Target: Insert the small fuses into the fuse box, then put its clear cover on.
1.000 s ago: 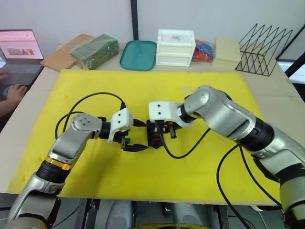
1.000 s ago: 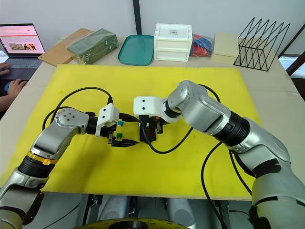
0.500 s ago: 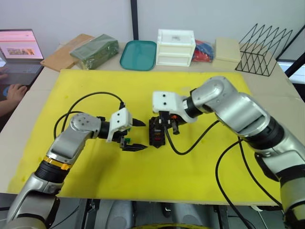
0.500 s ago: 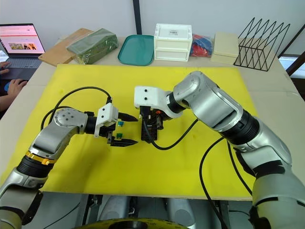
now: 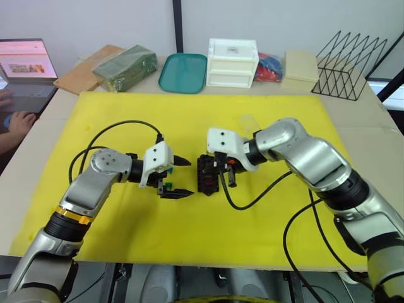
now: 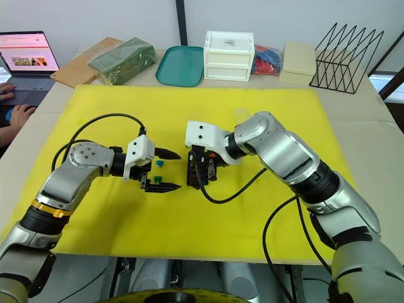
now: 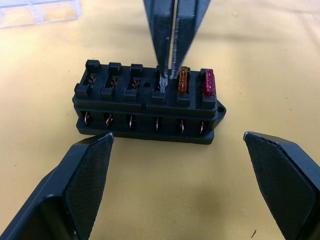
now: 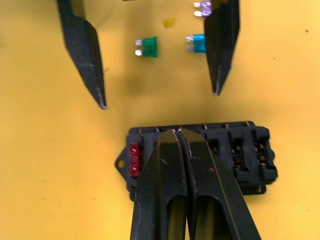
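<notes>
Right fingers (image 7: 169, 37) pressed together on a clear fuse (image 7: 163, 80), tip in a fuse box (image 7: 148, 102) slot next to the orange fuse (image 7: 183, 80) and red fuse (image 7: 208, 82). Left fingers (image 7: 89, 172) spread wide, pointing at the box without touching. Green fuse (image 8: 148, 47), teal fuse (image 8: 197, 43) and purple fuse (image 8: 203, 7) lie loose on the yellow mat (image 5: 265, 221). Clear cover (image 7: 37, 11) sits beyond the box.

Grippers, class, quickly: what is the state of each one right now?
Left gripper: open, holding nothing.
Right gripper: shut on the clear fuse at the fuse box.
</notes>
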`<action>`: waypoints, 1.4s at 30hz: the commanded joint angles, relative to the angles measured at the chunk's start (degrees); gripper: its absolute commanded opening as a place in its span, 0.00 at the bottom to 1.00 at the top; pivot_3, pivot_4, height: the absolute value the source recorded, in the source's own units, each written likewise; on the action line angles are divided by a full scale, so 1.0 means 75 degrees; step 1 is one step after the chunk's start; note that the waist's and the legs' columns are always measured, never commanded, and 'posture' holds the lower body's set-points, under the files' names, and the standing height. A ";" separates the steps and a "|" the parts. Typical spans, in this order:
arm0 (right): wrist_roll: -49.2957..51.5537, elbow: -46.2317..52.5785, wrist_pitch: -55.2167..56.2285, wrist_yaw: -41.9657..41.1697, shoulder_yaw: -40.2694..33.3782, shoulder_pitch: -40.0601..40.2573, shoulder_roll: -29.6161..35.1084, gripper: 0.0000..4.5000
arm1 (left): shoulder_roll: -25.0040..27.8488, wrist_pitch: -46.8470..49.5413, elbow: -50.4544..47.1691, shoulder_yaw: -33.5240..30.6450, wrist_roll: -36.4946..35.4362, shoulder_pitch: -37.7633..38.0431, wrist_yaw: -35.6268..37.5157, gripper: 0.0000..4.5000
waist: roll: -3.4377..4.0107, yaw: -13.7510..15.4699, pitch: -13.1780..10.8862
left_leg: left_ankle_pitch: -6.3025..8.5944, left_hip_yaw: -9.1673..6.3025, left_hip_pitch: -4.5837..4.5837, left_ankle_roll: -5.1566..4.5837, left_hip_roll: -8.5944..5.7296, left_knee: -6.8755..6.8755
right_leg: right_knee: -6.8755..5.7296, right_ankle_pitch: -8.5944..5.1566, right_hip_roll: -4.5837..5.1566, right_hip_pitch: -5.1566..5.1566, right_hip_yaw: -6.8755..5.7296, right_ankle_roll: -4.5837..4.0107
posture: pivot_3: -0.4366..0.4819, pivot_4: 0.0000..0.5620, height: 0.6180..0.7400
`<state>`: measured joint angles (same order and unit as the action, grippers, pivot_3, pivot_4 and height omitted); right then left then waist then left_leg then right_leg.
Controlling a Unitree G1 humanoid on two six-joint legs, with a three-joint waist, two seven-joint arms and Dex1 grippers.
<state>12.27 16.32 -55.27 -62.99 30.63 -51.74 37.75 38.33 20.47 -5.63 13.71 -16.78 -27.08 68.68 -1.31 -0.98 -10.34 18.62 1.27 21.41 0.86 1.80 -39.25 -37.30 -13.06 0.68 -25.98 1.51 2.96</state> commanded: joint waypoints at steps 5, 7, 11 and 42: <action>-0.0139 -0.0225 0.0323 0.0038 0.0032 0.0216 0.0064 0.01 | 0.0065 -0.0079 -0.0123 -0.0218 -0.0074 -0.0054 0.0033 1.00 | 0.0000 0.0007 0.0000 | 0.0000 0.0001 0.0000 0.0000 0.0000 0.0000 | 0.0001 0.0000 0.0000 0.0001 0.0000 0.0000 | 0.48 0.27 1.00; -0.0182 -0.0256 0.0395 0.0026 0.0092 0.0291 0.0092 0.01 | 0.0063 -0.0084 -0.0112 -0.0217 -0.0072 -0.0062 0.0034 1.00 | 0.0000 0.0009 0.0000 | 0.0000 0.0000 -0.0001 0.0000 0.0000 0.0000 | 0.0001 0.0000 0.0000 0.0002 0.0000 0.0000 | 0.48 0.27 1.00; -0.0426 -0.0406 0.0645 0.0057 0.0302 0.0500 0.0145 0.01 | 0.0055 -0.0091 -0.0096 -0.0221 -0.0065 -0.0076 0.0025 1.00 | -0.0001 0.0010 0.0001 | 0.0000 0.0001 -0.0004 0.0000 0.0000 0.0000 | 0.0001 0.0000 0.0000 0.0005 0.0000 0.0000 | 0.48 0.27 1.00; 0.1219 -0.0498 0.3238 -0.1552 -0.4851 0.3868 0.3354 0.62 | 0.3357 0.1347 -0.0069 -0.4013 -0.1516 0.2472 0.0900 1.00 | -0.0005 0.0034 -0.0007 | 0.0001 0.0007 -0.0006 -0.0002 0.0001 0.0006 | 0.0025 -0.0005 0.0007 0.0014 -0.0002 0.0005 | 0.48 0.27 1.00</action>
<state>20.78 12.36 -33.05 -73.57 -2.59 -23.24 61.71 62.37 32.63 -6.43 -13.81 -28.63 -8.92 74.21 -1.34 -0.72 -10.39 18.63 1.35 21.34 0.84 1.81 -39.21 -37.11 -13.11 0.72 -25.87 1.50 2.99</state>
